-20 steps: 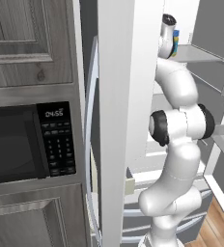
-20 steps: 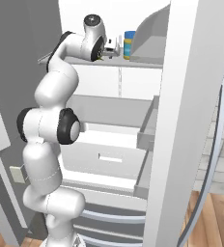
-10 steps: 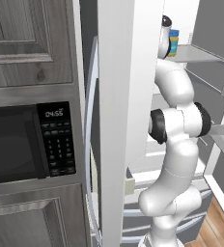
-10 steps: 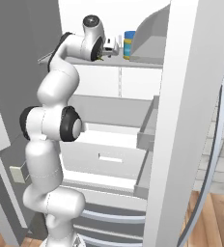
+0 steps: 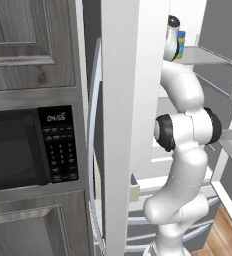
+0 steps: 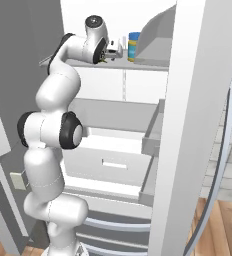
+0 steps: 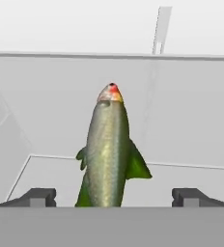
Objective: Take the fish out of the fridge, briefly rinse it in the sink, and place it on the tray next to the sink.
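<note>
The fish [image 7: 108, 149], silvery olive with green fins and a reddish snout, lies on the grey top shelf [image 7: 181, 178] of the fridge [image 6: 123, 95], pointing away from the hand. My gripper [image 7: 114, 197] is open. Its two dark fingertips [image 7: 36, 195] stand wide apart on either side of the fish's tail end, neither touching it. From the right base view the gripper [image 6: 113, 50] is seen reaching onto that top shelf. The sink and the tray are out of view.
A blue and yellow can [image 6: 133, 46] stands on the same shelf just right of the hand. The open fridge door [image 5: 120, 125] rises left of the arm, another door [image 6: 188, 125] at the right. A black microwave [image 5: 28, 150] sits in the cabinets.
The hand has stayed at the top shelf, at most edging slightly lower. The fish has not moved.
</note>
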